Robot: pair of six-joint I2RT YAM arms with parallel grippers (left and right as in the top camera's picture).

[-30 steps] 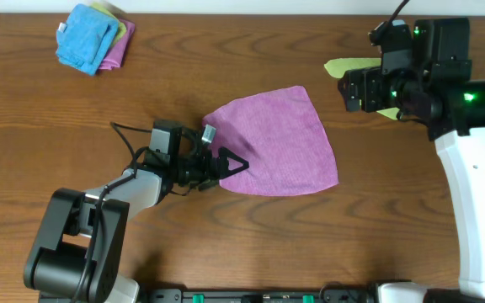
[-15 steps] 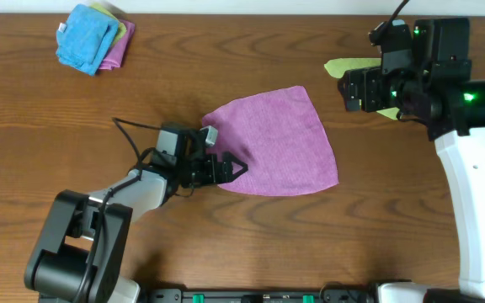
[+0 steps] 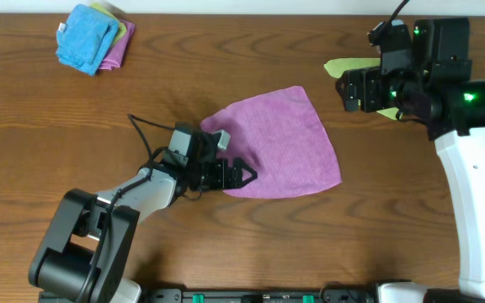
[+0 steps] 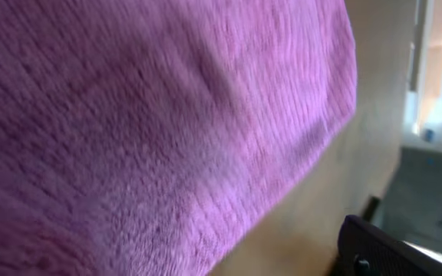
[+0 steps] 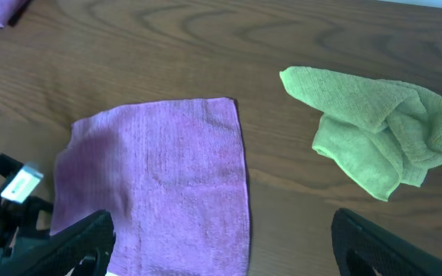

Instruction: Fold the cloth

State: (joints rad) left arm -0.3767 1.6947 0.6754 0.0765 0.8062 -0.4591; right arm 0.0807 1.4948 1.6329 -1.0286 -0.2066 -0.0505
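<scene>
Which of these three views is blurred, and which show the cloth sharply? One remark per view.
Overhead: evenly lit and sharp, the cloth crisp-edged. Left wrist: the cloth fills most of the frame, soft and smeared, seemingly too close to focus. Right wrist: sharp, with weave visible on the cloth and the lime-green cloth.

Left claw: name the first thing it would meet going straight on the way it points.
The cloth: the left claw sits at its edge, pointing across it. Its height over the fabric is unclear.
</scene>
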